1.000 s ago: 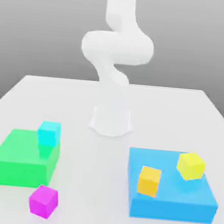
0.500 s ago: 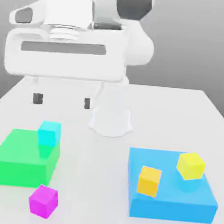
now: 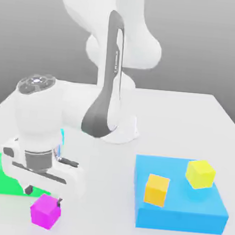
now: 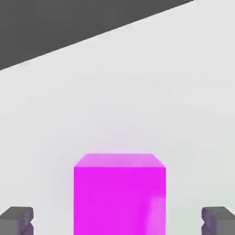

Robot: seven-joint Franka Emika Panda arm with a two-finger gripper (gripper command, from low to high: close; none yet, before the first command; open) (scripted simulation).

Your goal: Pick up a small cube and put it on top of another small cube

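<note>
The small magenta cube (image 3: 45,211) rests on the white table near the front, at the exterior view's left. My gripper (image 3: 43,195) hangs open just above and behind it, one dark fingertip on each side. In the hand view the magenta cube (image 4: 119,193) lies midway between the two grey fingertips (image 4: 16,220), with wide gaps on both sides and no contact. The small cyan cube (image 3: 62,136) on the green block is almost wholly hidden behind my hand; a thin cyan edge shows.
The green block (image 3: 1,177) sits just behind the magenta cube, partly covered by my hand. A large flat blue block (image 3: 182,208) on the exterior view's right carries an orange cube (image 3: 157,189) and a yellow cube (image 3: 200,173). The arm's base (image 3: 119,132) stands mid-table.
The arm has swung down and forward from high above, bringing the open hand to the magenta cube. It now covers the cyan cube and much of the green block. No cube has moved.
</note>
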